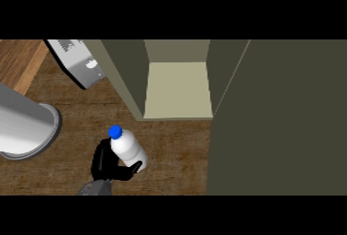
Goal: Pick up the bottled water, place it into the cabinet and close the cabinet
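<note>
So down at about 7 o'clock, nearest the bottom edge, one black hand (107, 166) comes up off a grey forearm (93, 187), and honestly I can't tell whether it's the left or the right one. Its fingers and thumb are curled round the lower body of the bottled water (127, 149), so it's got hold of it. Bottle is white with a blue cap (115, 132), leaning so the cap points toward 11 o'clock, over the wooden counter (176, 151). Out at 9 o'clock sits a big grey cylinder (24, 131). Further up near 12 o'clock the cabinet (177, 87) is open, pale shelf showing inside, with its dark door (278, 119) filling 3 o'clock. A grey appliance (80, 62) shows at 11 o'clock.
</note>
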Controlling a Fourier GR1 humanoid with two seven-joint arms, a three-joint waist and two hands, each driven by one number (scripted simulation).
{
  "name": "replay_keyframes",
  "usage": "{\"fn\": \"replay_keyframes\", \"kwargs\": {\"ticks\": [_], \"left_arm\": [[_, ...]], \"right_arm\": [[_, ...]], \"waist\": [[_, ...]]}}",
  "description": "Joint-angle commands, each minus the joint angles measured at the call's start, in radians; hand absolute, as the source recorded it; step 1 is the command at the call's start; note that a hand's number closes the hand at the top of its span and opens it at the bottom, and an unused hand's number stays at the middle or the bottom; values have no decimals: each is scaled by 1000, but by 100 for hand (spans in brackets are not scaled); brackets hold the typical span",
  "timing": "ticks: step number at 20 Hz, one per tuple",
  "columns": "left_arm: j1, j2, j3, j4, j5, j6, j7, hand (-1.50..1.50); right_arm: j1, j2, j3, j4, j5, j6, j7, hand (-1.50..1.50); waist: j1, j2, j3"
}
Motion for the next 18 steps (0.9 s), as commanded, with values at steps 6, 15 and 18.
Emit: {"fn": "replay_keyframes", "kwargs": {"ticks": [6,15,18], "left_arm": [[-63,-5,-241,-229,169,230,202,150],[-224,-5,-318,-310,87,467,362,150],[-325,-5,-379,-269,140,559,337,150]], "right_arm": [[-29,-10,-34,-100,-86,-11,79,-150],[-54,9,-51,0,-85,-10,19,-150],[-72,15,-33,-90,-62,-47,114,-150]], "waist": [[8,2,-2],[2,1,-1],[-3,5,-2]]}}
